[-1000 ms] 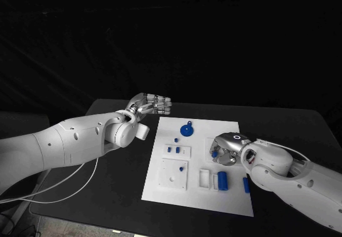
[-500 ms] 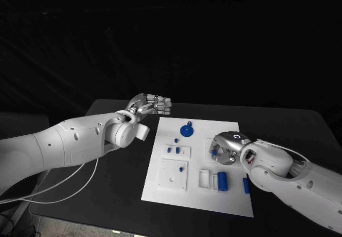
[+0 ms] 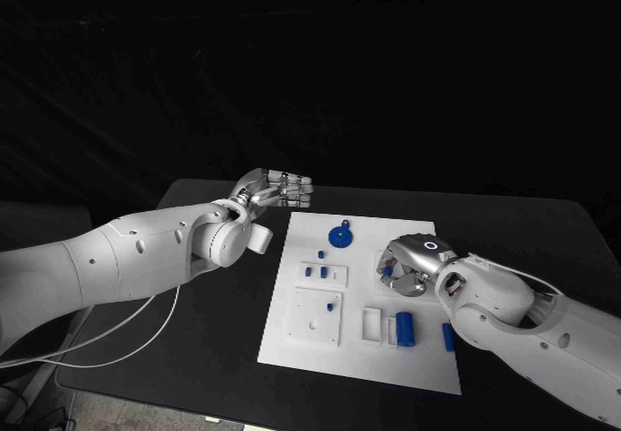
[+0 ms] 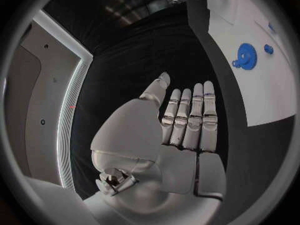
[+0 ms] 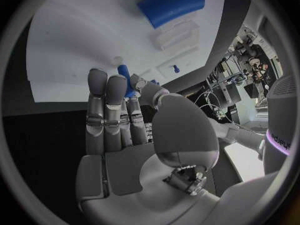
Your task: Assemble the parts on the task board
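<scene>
Head view: the right hand point(image 3: 409, 266) works at the board point(image 3: 363, 359), fingers bunched over a blue peg point(image 3: 387, 272); the picking-up step seems in hand, calling for a lift up and away. Left hand point(image 3: 275, 189) hangs beyond the board's corner.

Left wrist view: its fingers point(image 4: 188, 117) lie straight, pressed together, holding nothing.

Right wrist view: fingertips point(image 5: 106, 85) pinch the peg point(image 5: 125, 78).

Left arm reaches in from the side, its left hand point(image 3: 275, 190) raised off the tabletop, fingers point(image 4: 189, 116) straight, side by side, holding nothing. Right arm bends in low, and the right hand point(image 3: 412, 266) is turned down, fingers point(image 5: 105, 105) pinching a small blue piece point(image 5: 125, 80).
</scene>
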Motion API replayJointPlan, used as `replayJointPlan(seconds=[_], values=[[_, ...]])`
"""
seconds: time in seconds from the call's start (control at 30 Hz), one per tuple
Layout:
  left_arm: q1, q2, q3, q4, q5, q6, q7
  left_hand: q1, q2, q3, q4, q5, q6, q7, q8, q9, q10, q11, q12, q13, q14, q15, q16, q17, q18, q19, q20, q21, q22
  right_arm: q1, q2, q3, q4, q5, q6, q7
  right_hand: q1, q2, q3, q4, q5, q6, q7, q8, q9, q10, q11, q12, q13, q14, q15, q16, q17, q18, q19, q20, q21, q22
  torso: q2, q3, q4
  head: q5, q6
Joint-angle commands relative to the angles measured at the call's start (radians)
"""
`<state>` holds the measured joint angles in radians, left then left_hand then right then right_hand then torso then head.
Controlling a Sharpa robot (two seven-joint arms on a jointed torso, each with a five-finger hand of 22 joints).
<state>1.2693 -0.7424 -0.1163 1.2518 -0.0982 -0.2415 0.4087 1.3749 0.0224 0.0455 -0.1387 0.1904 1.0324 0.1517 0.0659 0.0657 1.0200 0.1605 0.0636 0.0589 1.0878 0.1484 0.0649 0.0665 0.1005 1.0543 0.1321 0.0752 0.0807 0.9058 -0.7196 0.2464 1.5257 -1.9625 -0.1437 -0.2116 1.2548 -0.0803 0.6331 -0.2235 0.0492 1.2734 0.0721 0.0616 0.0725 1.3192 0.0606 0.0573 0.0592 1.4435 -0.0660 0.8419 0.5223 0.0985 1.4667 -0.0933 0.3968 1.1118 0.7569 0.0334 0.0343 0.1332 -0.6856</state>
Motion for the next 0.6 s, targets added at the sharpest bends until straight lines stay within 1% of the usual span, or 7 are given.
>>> replayJointPlan(seconds=[0.03,0.17,0.2,0.3,0.4,0.5,0.6], values=[[0.001,0.002,0.001,0.0,0.003,0.014,0.006,0.002,0.008,-0.001,-0.003,0.003,-0.004,-0.003,-0.003,-0.001,-0.004,0.0,-0.001,-0.001,-0.009,0.0,-0.004,-0.001,-0.001,0.003,0.001,0.004,-0.001,-0.001,-0.004,0.003,0.013,-0.029,-0.028,-0.008,0.008,0.004,-0.003,-0.001,-0.001,0.009,0.001,0.003,-0.001,0.048,-0.044,0.004,0.002,0.002,-0.007,-0.006,0.001,0.011,0.028,-0.005,0.003,0.001,0.0,-0.0003,0.0001,0.004,0.0],[0.001,0.003,0.001,-0.001,0.003,0.014,0.006,0.002,0.008,-0.001,-0.003,0.003,-0.004,-0.003,-0.003,-0.001,-0.004,0.0,-0.001,-0.001,-0.009,0.0,-0.004,-0.001,-0.001,0.003,0.001,0.004,-0.001,-0.001,-0.009,0.017,0.038,-0.011,-0.046,-0.003,0.01,0.003,-0.004,0.001,-0.001,0.011,0.001,0.003,-0.001,0.049,-0.044,0.004,0.002,0.003,-0.008,-0.01,0.005,0.011,0.029,-0.005,0.0,0.006,-0.001,-0.0002,-0.0004,0.011,-0.002],[0.001,0.004,0.001,-0.002,0.003,0.014,0.006,0.002,0.008,-0.001,-0.003,0.003,-0.004,-0.003,-0.003,-0.001,-0.004,0.0,-0.001,-0.001,-0.009,0.0,-0.004,-0.001,-0.001,0.003,0.001,0.004,-0.001,-0.001,-0.012,0.022,0.049,0.004,-0.057,0.003,0.01,0.002,-0.004,0.001,-0.001,0.011,0.001,0.003,-0.001,0.049,-0.044,0.003,0.002,0.003,-0.008,-0.011,0.006,0.012,0.029,-0.006,-0.001,0.006,-0.001,-0.0006,-0.0006,0.014,-0.002],[0.001,0.006,0.001,-0.003,0.003,0.014,0.006,0.002,0.008,-0.001,-0.003,0.003,-0.004,-0.003,-0.003,-0.001,-0.004,0.0,-0.001,-0.001,-0.009,0.0,-0.004,-0.001,-0.001,0.003,0.001,0.004,-0.001,-0.001,-0.016,0.029,0.072,0.038,-0.089,0.019,0.012,0.003,-0.007,0.003,-0.001,0.012,0.0,0.003,-0.001,0.049,-0.044,0.003,0.002,0.004,-0.008,-0.012,0.008,0.013,0.029,-0.006,-0.002,0.008,0.0,-0.0011,-0.0015,0.019,-0.003],[0.001,0.007,0.001,-0.004,0.003,0.013,0.006,0.002,0.008,-0.001,-0.003,0.003,-0.004,-0.003,-0.003,-0.001,-0.004,0.0,-0.001,-0.001,-0.009,0.0,-0.004,-0.001,-0.001,0.003,0.001,0.004,-0.001,-0.001,-0.017,0.032,0.088,0.077,-0.113,0.038,0.014,0.004,-0.01,0.005,-0.001,0.011,0.001,0.003,-0.001,0.048,-0.044,0.003,0.002,0.002,-0.007,-0.016,0.01,0.015,0.028,-0.006,-0.009,0.009,0.0,-0.001,-0.0013,0.023,-0.005],[0.001,0.009,0.001,-0.005,0.003,0.013,0.005,0.002,0.008,-0.001,-0.003,0.003,-0.004,-0.003,-0.003,-0.001,-0.004,0.0,-0.001,-0.001,-0.009,0.0,-0.004,-0.001,-0.001,0.003,0.001,0.004,-0.001,-0.001,-0.01,0.034,0.1,0.107,-0.127,0.055,0.015,0.005,-0.012,0.006,-0.001,0.009,0.001,0.003,-0.001,0.046,-0.043,0.003,0.002,0.003,-0.007,-0.018,0.011,0.017,0.028,-0.005,-0.015,0.009,0.0,-0.0009,-0.0008,0.032,-0.008],[0.001,0.01,0.001,-0.007,0.003,0.013,0.005,0.002,0.008,-0.001,-0.003,0.003,-0.004,-0.003,-0.003,-0.001,-0.004,0.0,-0.001,-0.001,-0.009,0.0,-0.004,-0.001,-0.001,0.003,0.001,0.004,-0.001,-0.004,0.005,0.034,0.109,0.124,-0.134,0.069,0.016,0.007,-0.014,0.007,-0.001,0.009,0.001,0.003,-0.001,0.045,-0.043,0.003,0.002,0.004,-0.007,-0.021,0.012,0.018,0.028,-0.004,-0.02,0.009,-0.001,-0.0011,-0.002,0.043,-0.013]])
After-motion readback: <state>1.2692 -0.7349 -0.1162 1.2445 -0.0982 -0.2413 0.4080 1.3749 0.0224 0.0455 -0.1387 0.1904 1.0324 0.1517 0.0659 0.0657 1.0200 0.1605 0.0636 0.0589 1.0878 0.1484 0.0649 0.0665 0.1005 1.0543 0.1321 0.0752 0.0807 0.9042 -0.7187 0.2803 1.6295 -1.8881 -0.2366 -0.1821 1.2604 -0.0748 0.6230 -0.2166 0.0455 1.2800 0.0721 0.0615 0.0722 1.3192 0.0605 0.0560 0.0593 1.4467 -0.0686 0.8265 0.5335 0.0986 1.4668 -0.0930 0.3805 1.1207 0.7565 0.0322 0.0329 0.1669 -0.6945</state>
